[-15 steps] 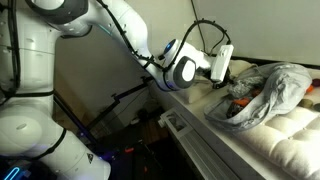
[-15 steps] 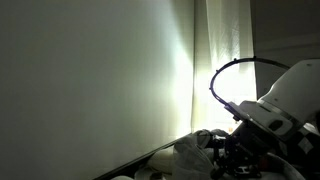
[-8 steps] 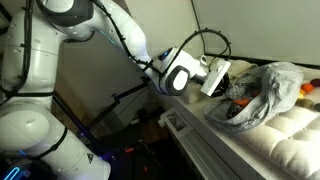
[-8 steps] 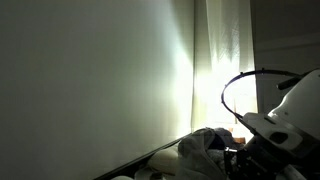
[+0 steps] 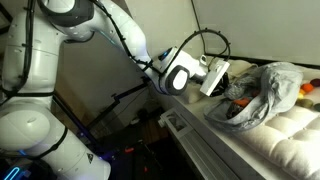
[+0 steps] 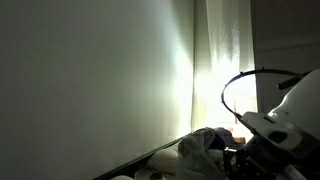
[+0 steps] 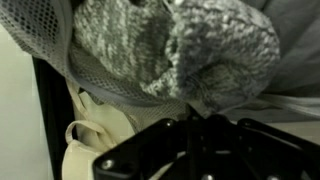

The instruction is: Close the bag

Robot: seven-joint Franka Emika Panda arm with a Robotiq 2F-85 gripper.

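One bag [image 5: 264,93] on cushion [image 5: 287,146], one gripper [image 5: 227,87] closed beside it

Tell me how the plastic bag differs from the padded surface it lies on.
The bag is grey-silver, with orange showing in its open mouth; the padded surface is cream. The bag is crinkled into an irregular heap; the padded surface runs in even, regular ridges. Both look soft.
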